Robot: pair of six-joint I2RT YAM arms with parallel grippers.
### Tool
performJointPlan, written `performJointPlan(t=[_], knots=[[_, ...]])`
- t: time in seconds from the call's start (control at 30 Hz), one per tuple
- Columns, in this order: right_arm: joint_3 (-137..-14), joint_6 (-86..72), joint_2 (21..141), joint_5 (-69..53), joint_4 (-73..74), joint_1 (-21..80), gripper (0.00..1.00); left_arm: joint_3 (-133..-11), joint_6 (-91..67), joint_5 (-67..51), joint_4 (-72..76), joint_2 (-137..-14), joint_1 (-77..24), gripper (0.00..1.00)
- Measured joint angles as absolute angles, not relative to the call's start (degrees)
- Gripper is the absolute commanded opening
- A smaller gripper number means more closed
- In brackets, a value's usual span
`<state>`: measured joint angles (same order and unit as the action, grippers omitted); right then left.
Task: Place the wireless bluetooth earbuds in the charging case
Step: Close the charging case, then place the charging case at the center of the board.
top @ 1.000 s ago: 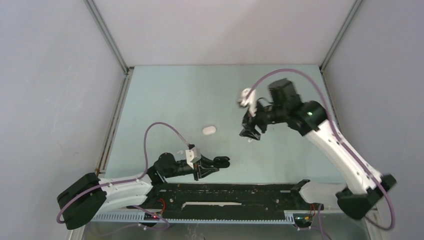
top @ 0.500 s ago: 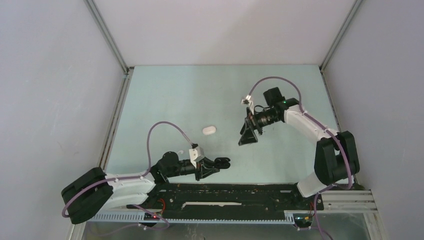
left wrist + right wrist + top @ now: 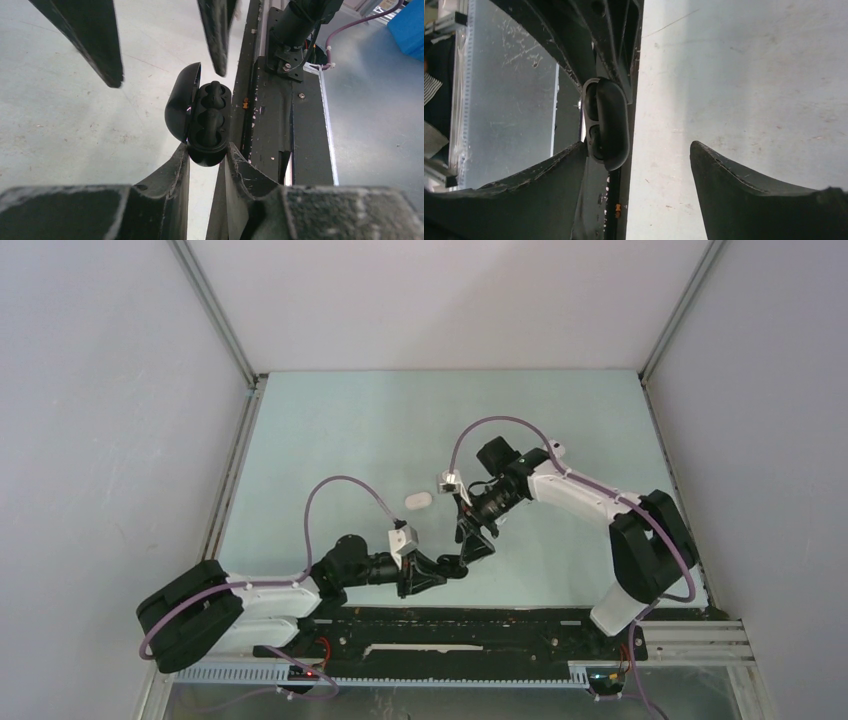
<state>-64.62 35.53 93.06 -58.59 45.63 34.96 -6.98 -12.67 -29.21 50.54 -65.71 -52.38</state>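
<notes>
My left end effector (image 3: 206, 150) is closed on the rounded lower end of the black charging case (image 3: 210, 125), holding it just above the near edge of the surface (image 3: 330, 430), with the lid (image 3: 179, 107) swung open to one side. Two black earbuds (image 3: 211, 107) appear to sit in its wells, though dark on dark I can't tell how fully they are seated. My right end effector (image 3: 638, 145) is spread wide and carries nothing. One finger is just beside the case's shell, and I can't tell whether it touches. I judge the case light, hard and glossy, so it could twist or slip in a pinch at one end. A grip across the flat sides of the body, clear of the hinge, looks safer. The lid's hinge is likely the weak point and needs only gentle pressure. A white pill-shaped piece (image 3: 418, 499) lies out towards the middle of the surface, close to both arms in the top view.
</notes>
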Motion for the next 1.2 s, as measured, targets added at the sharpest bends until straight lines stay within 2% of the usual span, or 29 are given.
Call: performJointPlan(t=[0.23,0.4,0.5,0.53,0.63,0.73,1.0,1.2], knots=[[-65.28,40.25,94.19,-54.57,50.35,40.97,0.81,-7.09,-17.61,-28.82,51.00,-66.87,-48.69,0.00],[-65.39,41.08,88.90,-46.85,51.07,42.94,0.85,-9.19,-21.71,-29.58,50.37,-70.22,-46.09,0.00],[-64.53,37.10,80.79,-43.83,47.29,35.48,0.93,-10.66,-22.68,-29.58,50.17,-70.96,-45.34,0.00],[-63.90,35.29,78.39,-42.68,44.84,32.12,0.99,-10.72,-23.00,-29.56,50.13,-71.18,-45.17,0.00],[-60.47,27.09,72.99,-41.30,35.00,19.18,1.00,-10.74,-23.64,-28.77,49.74,-72.16,-45.06,0.00],[-57.74,20.05,73.71,-42.28,29.21,11.16,1.00,-11.29,-24.97,-27.07,48.77,-74.43,-44.97,0.03],[-56.88,12.38,76.07,-41.71,26.15,6.63,1.00,-22.76,-33.58,-24.62,43.81,-85.67,-42.61,0.16],[-56.88,11.07,76.07,-36.58,24.56,5.91,1.00,-34.33,-45.10,-27.44,42.22,-97.58,-37.39,0.17]])
